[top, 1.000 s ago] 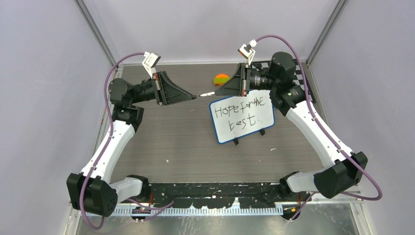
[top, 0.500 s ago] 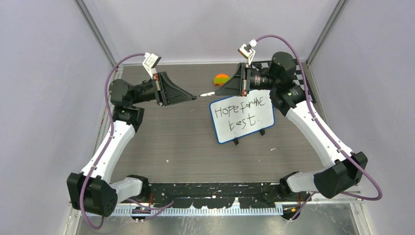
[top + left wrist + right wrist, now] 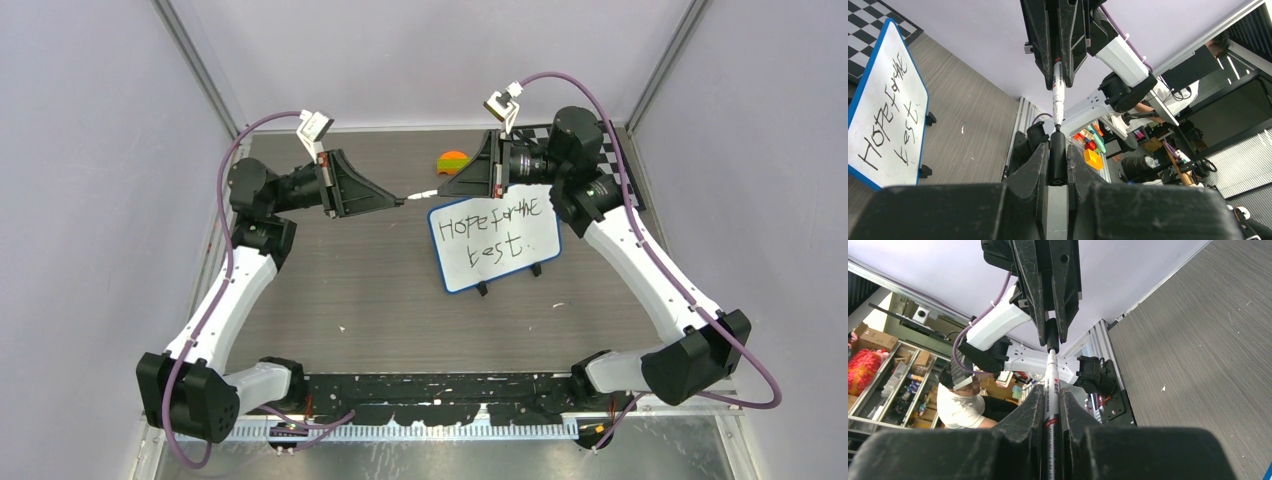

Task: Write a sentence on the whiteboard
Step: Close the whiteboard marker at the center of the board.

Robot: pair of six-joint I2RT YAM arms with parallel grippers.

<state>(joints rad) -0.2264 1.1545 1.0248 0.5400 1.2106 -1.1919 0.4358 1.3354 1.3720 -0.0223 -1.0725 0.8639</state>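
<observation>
Overhead, grey wood-grain table [image 3: 350, 285], lilac walls [image 3: 420, 50]; left claw [image 3: 396, 200] clamps the cap [image 3: 1057, 157], right claw [image 3: 441, 189] clamps the marker [image 3: 1051, 385]

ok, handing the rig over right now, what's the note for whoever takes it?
Left hand: shut on the black cap, held up above the table.
Right hand: shut on the white marker, tip facing the cap.
Whiteboard: on the table right of centre, just in front of the right hand, reads "Hope for the best."
Done: the sentence looks written.
Left: the marker tip sits at the cap's mouth but is not pushed home. Likely next is to press the two together, then set the marker down.
</observation>
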